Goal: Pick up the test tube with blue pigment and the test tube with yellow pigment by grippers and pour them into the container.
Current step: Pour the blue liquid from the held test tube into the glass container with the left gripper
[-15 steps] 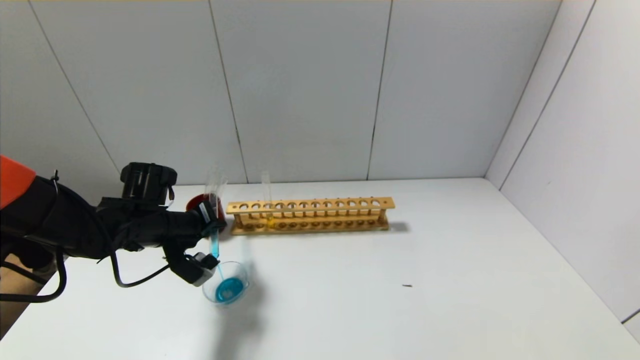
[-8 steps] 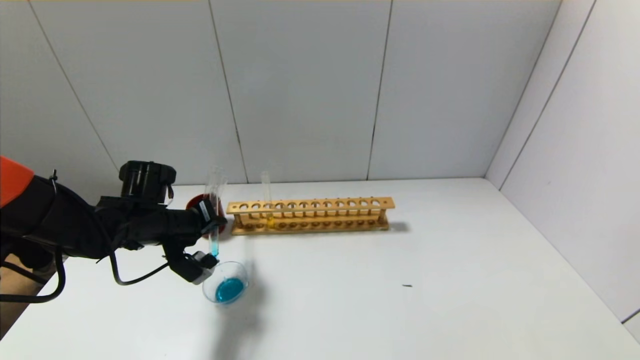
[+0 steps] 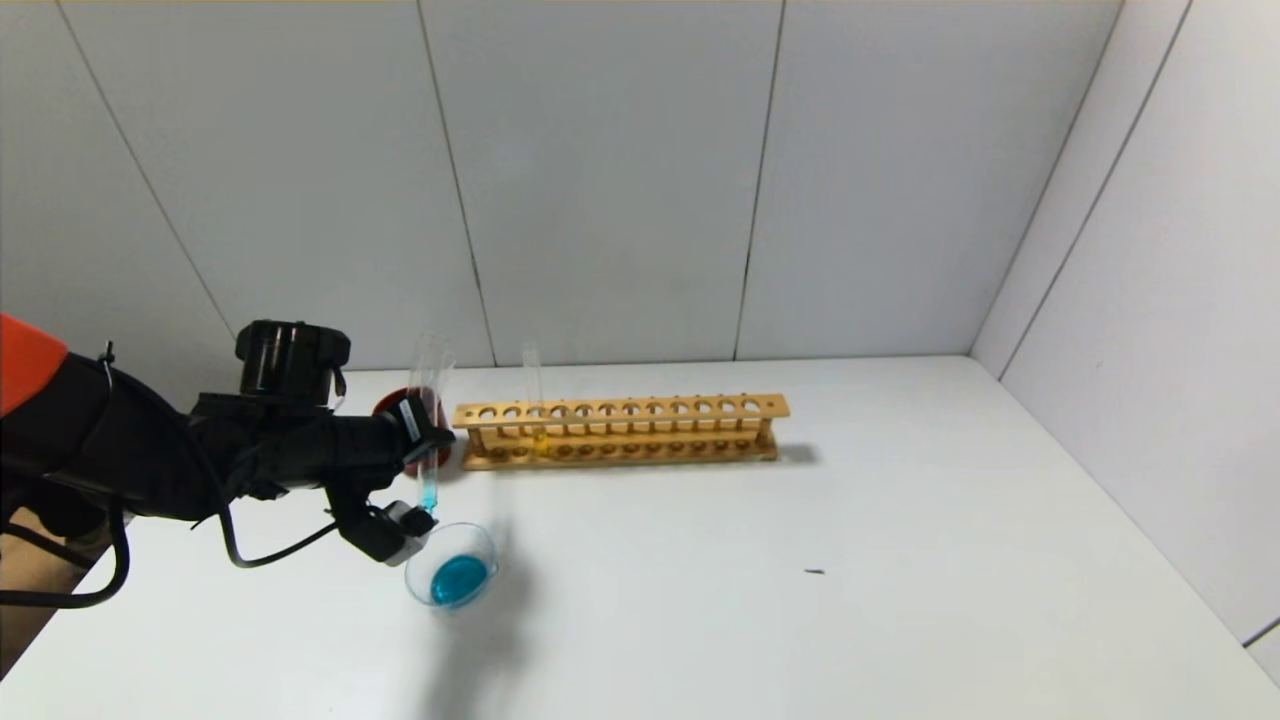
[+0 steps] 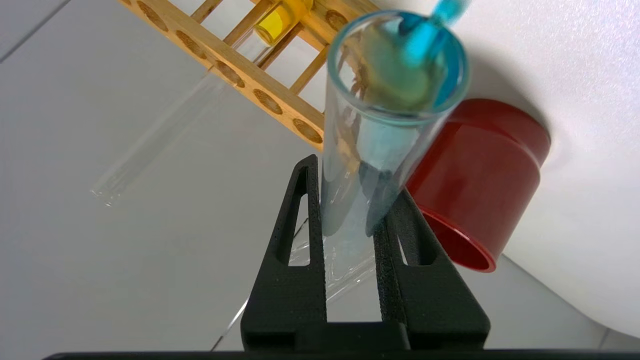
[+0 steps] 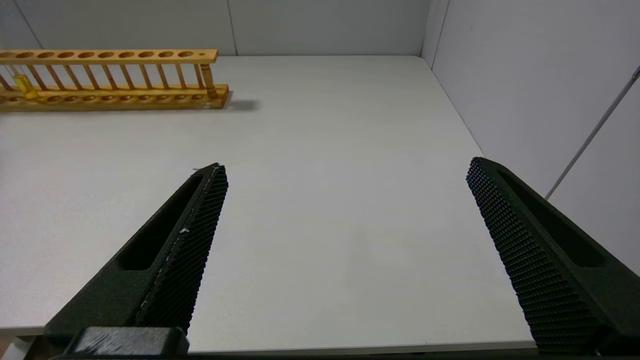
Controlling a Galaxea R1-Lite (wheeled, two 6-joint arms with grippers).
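My left gripper is shut on the test tube with blue pigment and holds it nearly vertical. The tube's lower end has blue liquid in it and hangs just above the far rim of the container, a clear glass dish with a blue pool inside. In the left wrist view the tube sits between the fingers of that gripper. The test tube with yellow pigment stands in the wooden rack; it also shows in the wrist views. My right gripper is open and empty over the table's front right.
A dark red cup with colourless clear tubes stands just behind my left gripper, at the rack's left end; it also shows in the left wrist view. A tiny dark speck lies on the white table. Walls close the back and right.
The thin blue stream running from the tube into the dish has stopped. My left gripper and the tube have risen slightly. The right arm has not moved.
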